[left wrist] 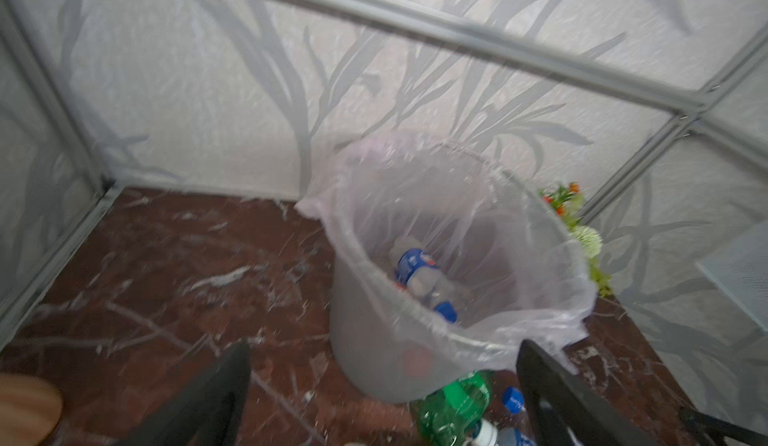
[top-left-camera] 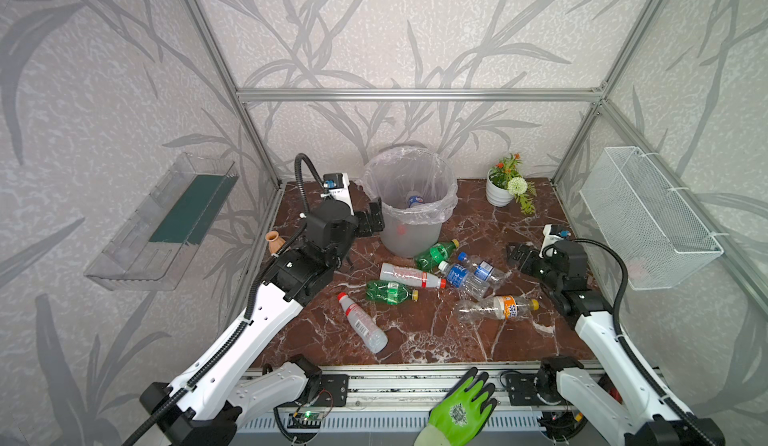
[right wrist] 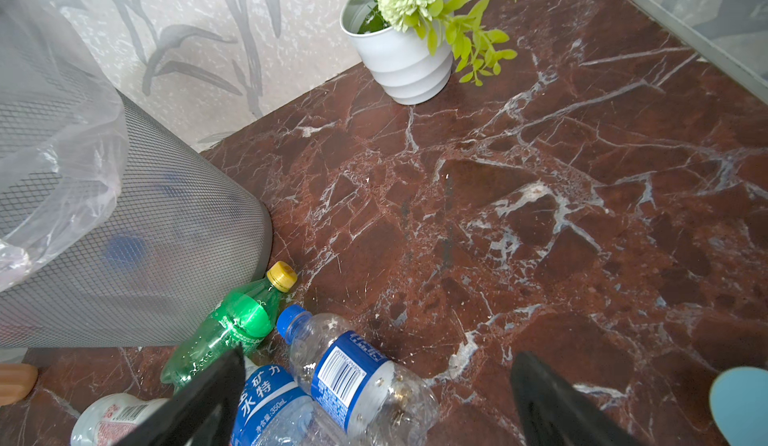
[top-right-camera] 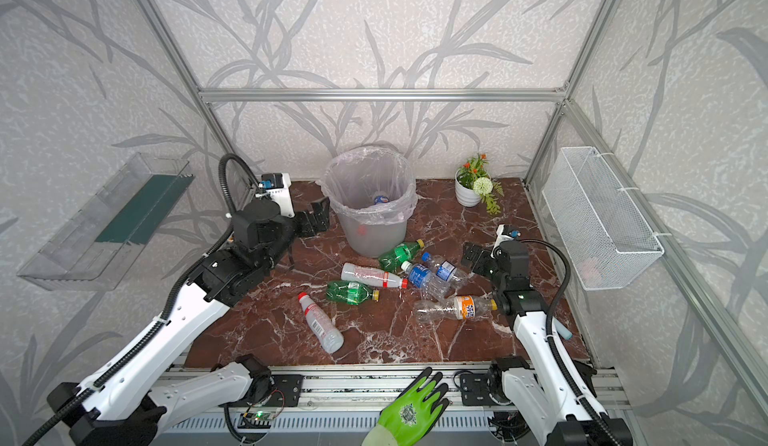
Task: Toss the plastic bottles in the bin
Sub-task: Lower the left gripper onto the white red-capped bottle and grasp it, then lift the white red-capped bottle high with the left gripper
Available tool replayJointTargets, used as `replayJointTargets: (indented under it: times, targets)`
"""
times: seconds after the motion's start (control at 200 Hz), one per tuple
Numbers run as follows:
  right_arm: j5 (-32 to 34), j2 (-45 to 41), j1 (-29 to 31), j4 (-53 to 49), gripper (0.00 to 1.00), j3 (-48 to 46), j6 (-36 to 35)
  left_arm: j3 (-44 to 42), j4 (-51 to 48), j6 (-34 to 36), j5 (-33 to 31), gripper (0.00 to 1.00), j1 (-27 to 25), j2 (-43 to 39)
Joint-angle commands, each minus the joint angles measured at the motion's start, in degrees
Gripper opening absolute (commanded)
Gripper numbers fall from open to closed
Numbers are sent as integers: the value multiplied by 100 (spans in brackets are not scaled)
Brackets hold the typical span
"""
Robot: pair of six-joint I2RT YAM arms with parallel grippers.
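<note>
The grey bin point(top-left-camera: 409, 232) with its thin bag stands at the back middle, and a blue-labelled bottle point(top-left-camera: 414, 199) lies inside it. My left gripper point(top-left-camera: 372, 219) hangs open and empty just left of the bin's rim point(left wrist: 490, 342). Several plastic bottles lie on the marble in front of the bin: two green ones point(top-left-camera: 434, 253), two milky red-capped ones point(top-left-camera: 409, 275), two clear blue-labelled ones point(right wrist: 353, 373), and an orange-labelled one point(top-left-camera: 496, 307). My right gripper point(top-left-camera: 517, 252) is open, low and to the right of the blue-labelled pair, holding nothing.
A white flower pot point(top-left-camera: 500, 192) stands at the back right. On the right wall hangs a wire mesh basket point(top-left-camera: 648, 215). A terracotta vase point(top-left-camera: 274, 241) sits at the left edge behind my left arm. A green-gloved hand point(top-left-camera: 461, 410) rests on the front rail.
</note>
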Motion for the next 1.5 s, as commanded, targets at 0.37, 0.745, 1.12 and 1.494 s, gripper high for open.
replayJointTargets:
  times: [0.37, 0.745, 1.12, 1.494]
  targets:
    - [-335, 669, -156, 708, 99, -220, 90, -3060, -2006, -5051, 728, 81, -5, -1707]
    - [-393, 662, -206, 667, 99, -274, 72, -3666, -672, -4924, 1813, 81, 27, -445]
    - [-410, 505, -303, 488, 99, -284, 10, -3465, -549, -4691, 2251, 77, 145, 717]
    - [-455, 574, -321, 513, 99, -236, 20, -3480, -323, -4425, 2459, 56, 247, 1163]
